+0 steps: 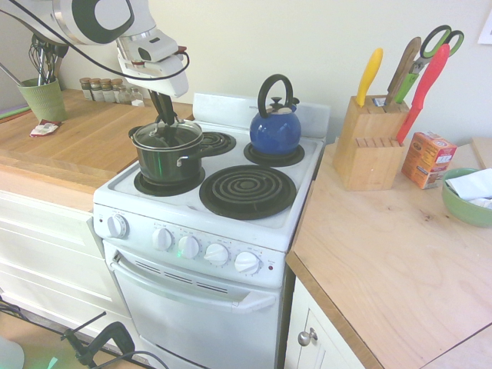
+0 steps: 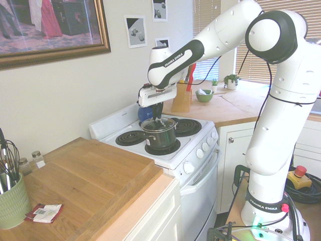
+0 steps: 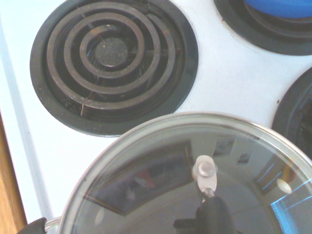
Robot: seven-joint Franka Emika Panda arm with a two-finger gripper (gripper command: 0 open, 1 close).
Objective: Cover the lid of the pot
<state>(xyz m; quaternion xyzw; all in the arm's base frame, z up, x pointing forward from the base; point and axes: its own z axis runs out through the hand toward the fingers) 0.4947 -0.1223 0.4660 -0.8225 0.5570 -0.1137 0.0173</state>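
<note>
Lid [image 1: 167, 135]: clear glass with a metal rim, resting level on the pot, its dark knob under the fingers.
Pot [image 1: 171, 163]: dark, glossy, steel side handles, on the front burner nearest the wooden counter [image 1: 69, 138].
Gripper [image 1: 164, 118]: pointing steeply down over the lid's centre, fingers pinched together on the knob.
Kettle [image 1: 275, 127]: blue, black handle, on a back burner of the white stove [image 1: 231, 231].
Wrist view: lid rim [image 3: 195, 119] fills the lower part, an empty coil burner [image 3: 113, 61] beyond it.

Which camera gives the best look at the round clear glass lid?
The wrist view: the round clear glass lid fills its lower half, metal rim sharp. The first exterior view shows it small on the dark pot; in the second exterior view it is tiny.
</note>
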